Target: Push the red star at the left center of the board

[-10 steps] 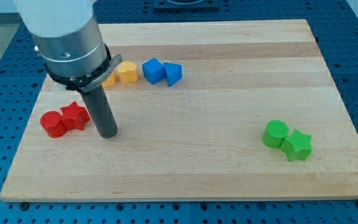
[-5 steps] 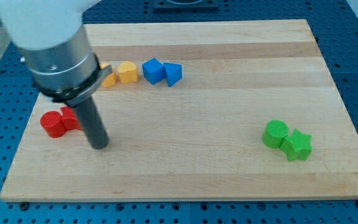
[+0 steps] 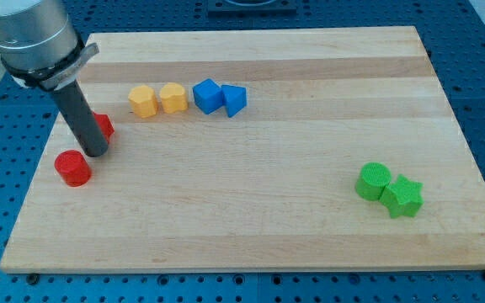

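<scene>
Blue perforated metal surrounds the pale wooden board [image 3: 310, 101], and every place below is taken from the red star [image 3: 102, 126]. That star sits near the board's left edge, toward the view's top of the middle, and is mostly hidden behind the dark rod, so only its right part shows. My tip [image 3: 95, 152] rests on the board just below the star, apparently touching it. No claw exists on this arm, so nothing is clenched or released; the rod simply presses sideways.

Below the star and slightly to the view's left, a red cylinder [image 3: 73, 167] stands apart from it. To the star's right lie two yellow blocks [image 3: 158, 99], then a blue cube [image 3: 207, 95] touching a blue wedge [image 3: 235, 100]. Far right and lower sit a green cylinder [image 3: 373, 180] and green star [image 3: 403, 196], touching.

The star looks light, stiff and quick to slide on smooth wood. Its points may make it spin, so pushing is best through its middle, against a notch between points.
</scene>
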### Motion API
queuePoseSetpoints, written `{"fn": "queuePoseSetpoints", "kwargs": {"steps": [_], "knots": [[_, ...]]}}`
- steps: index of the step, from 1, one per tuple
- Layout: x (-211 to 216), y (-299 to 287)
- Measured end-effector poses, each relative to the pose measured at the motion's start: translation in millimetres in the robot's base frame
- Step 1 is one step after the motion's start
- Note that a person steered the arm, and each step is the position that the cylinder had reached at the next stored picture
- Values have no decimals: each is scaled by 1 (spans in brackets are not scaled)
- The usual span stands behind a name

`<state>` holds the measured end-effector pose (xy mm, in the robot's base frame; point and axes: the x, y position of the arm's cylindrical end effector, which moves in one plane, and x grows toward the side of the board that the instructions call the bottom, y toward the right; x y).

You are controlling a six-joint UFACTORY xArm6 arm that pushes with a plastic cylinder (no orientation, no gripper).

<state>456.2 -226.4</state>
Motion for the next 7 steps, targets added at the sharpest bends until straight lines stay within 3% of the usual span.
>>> {"fn": "queuePoseSetpoints", "kwargs": {"steps": [1, 3, 7], "knots": [[14, -15], [-43, -24], [-19, -20]]}}
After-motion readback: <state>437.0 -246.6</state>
